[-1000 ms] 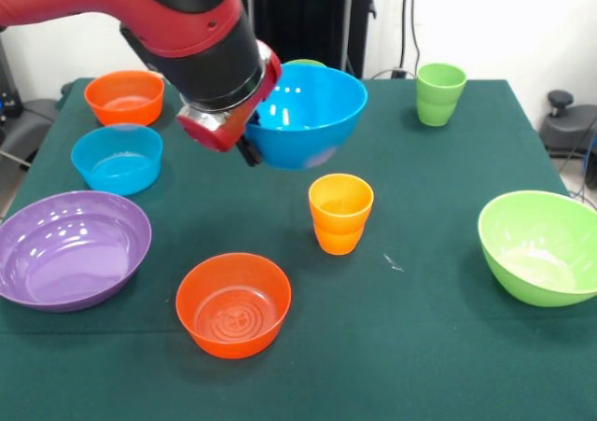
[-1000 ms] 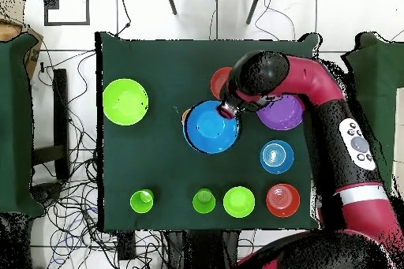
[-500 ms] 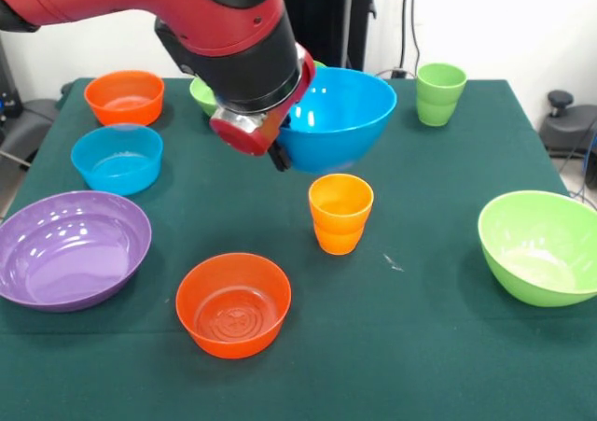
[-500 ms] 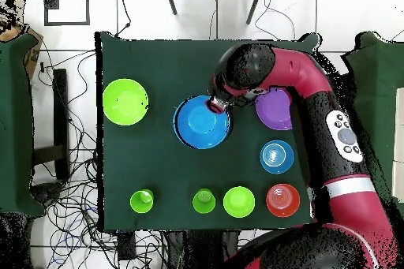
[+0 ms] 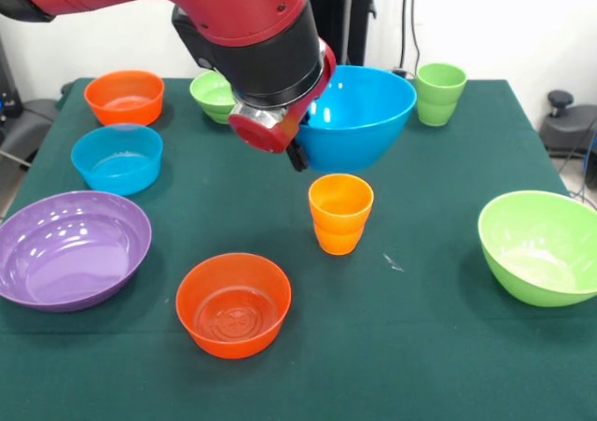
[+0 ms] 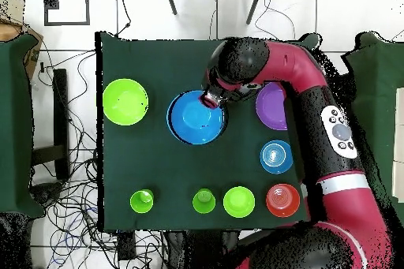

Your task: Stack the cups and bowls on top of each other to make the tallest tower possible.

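Green table (image 5: 448, 346), orange cup (image 5: 340, 213) front-only

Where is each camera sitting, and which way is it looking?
Front view: sits high across the table, facing the robot; it sees the red arm carrying the big blue bowl above the orange cup.
Overhead view: hangs above the table, looking straight down; it sees the whole curved arm and the robot's base at the bottom.
Both show: the big blue bowl, the purple bowl and the large lime bowl.
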Controlling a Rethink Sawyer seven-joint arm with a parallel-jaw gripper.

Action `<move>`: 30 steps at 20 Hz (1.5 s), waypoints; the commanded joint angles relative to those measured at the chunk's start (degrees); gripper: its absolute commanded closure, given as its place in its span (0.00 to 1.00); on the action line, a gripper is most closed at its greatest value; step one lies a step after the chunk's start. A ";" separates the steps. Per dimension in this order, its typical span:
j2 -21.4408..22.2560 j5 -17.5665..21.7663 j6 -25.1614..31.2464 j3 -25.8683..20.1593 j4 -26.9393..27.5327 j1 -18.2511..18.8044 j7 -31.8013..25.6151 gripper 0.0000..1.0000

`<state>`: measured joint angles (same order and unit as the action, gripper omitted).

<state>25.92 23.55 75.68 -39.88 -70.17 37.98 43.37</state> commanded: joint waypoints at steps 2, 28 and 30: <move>-0.63 -0.84 0.93 3.69 3.61 -2.51 8.50 1.00; -3.58 0.48 -2.78 5.41 7.21 -4.17 8.38 1.00; -3.98 0.84 -2.74 5.81 7.64 -4.55 8.70 1.00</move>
<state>25.36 23.26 75.68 -38.35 -64.71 35.23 43.39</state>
